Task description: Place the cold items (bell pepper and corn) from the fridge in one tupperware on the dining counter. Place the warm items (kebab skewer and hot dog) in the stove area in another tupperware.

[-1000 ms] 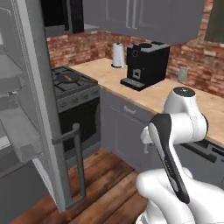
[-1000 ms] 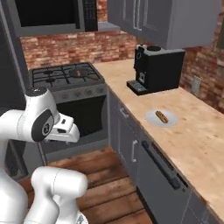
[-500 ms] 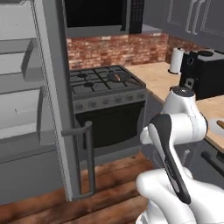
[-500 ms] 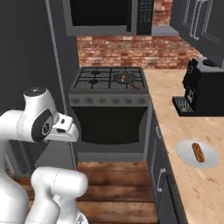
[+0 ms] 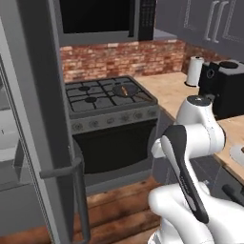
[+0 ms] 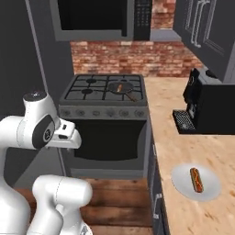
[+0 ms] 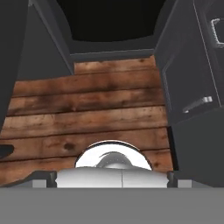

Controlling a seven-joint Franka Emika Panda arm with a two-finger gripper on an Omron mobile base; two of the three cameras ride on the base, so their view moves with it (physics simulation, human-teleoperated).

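The stove area (image 6: 103, 97) stands straight ahead, with a kebab skewer (image 6: 120, 87) lying in a dark pan on its front right burner (image 5: 125, 89). A hot dog (image 6: 196, 179) rests on a white plate (image 6: 181, 176) on the counter to the right. The fridge (image 5: 28, 143) is at the left with its door swung open and pale shelves showing. My gripper (image 6: 69, 139) hangs folded close to the arm, pointing down at the wooden floor. It is open and holds nothing. The bell pepper, the corn, both tupperware and the dining counter are out of view.
The open fridge door and its long handle (image 5: 80, 190) stick out close on the left. A black coffee machine (image 6: 207, 106) and a paper towel roll (image 5: 193, 70) stand on the beige counter. Grey cabinets (image 7: 192, 87) border the wooden floor (image 7: 87, 113).
The base has turned, so the whole scene has swung: the stove has come from the left side to the middle. The arm keeps its folded pose and the gripper stays open.
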